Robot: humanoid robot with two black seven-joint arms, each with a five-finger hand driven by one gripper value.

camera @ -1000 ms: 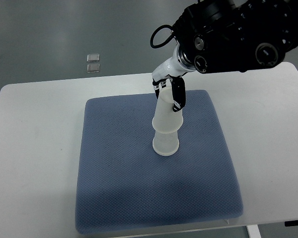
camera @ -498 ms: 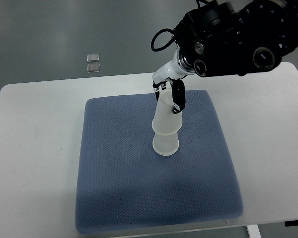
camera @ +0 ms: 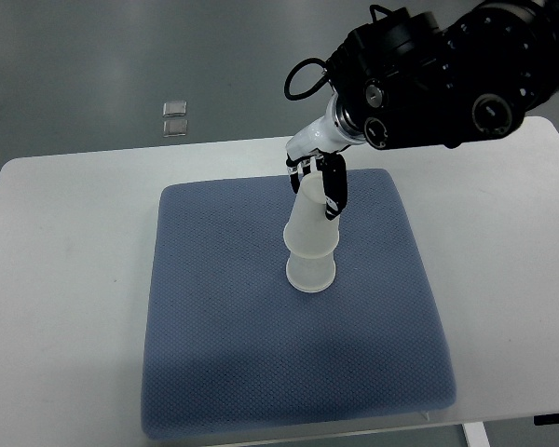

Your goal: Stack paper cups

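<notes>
**Mia:** Two cups are on the blue mat (camera: 224, 372). Do you see them?

**Ben:** Yes. The bottom cup (camera: 310, 271) sits upside down near the middle of the mat. The top cup (camera: 312, 222) is upside down too. It sits over the bottom cup.

**Mia:** Is the top cup straight?

**Ben:** No. It leans a bit. Its top end tips up and away, toward the robot hand (camera: 319, 179). Its wide end is down over the bottom cup.

**Mia:** What is the robot hand doing?

**Ben:** It is the right one. Its arm comes in from the right side. The fingers (camera: 334, 191) are closed around the high end of the top cup. The other arm is not in the picture.

**Mia:** So where is the stack from the robot hand?

**Ben:** Right under it, and a little nearer to us. The top cup runs from the robot hand down to the bottom cup.

**Mia:** Then what does it need to do?

**Ben:** I think it should push down along that line. It should stand the top cup up straight too. Then the cup can slide on all the way.

**Mia:** Could it go wrong?

**Ben:** Maybe. If it pushes while the cup leans, the stack could tip over on the soft mat. The mat lies on the white tabletop (camera: 65, 242).
</notes>
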